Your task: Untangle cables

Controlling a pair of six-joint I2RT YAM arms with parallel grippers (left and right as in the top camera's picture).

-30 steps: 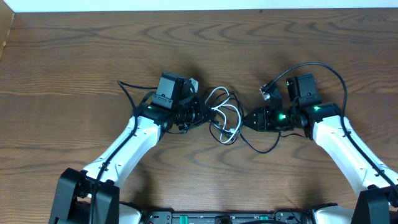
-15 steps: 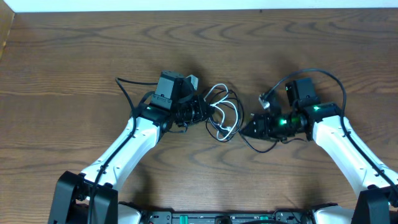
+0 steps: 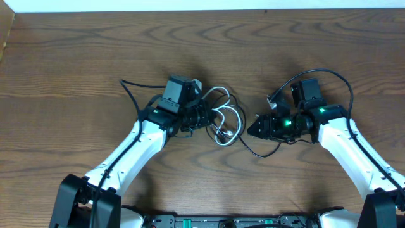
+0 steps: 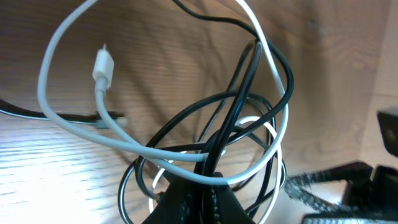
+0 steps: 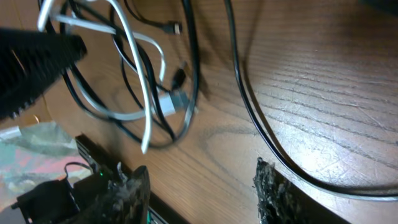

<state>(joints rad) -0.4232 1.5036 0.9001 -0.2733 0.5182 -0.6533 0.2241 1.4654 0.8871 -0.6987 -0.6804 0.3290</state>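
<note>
The left gripper [image 4: 199, 186] is clamped tight on the white cable [image 4: 102, 65] and black cable [image 4: 235, 93], knotted together. Their loops spill from its tip across the table [image 3: 76, 50]. The right gripper [image 5: 202, 186] stands with jaws apart, holding nothing — the loops lie just beyond its fingertips.

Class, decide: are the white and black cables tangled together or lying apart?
Tangled: the white cable loops thread through the black cable loops in one bundle.
</note>
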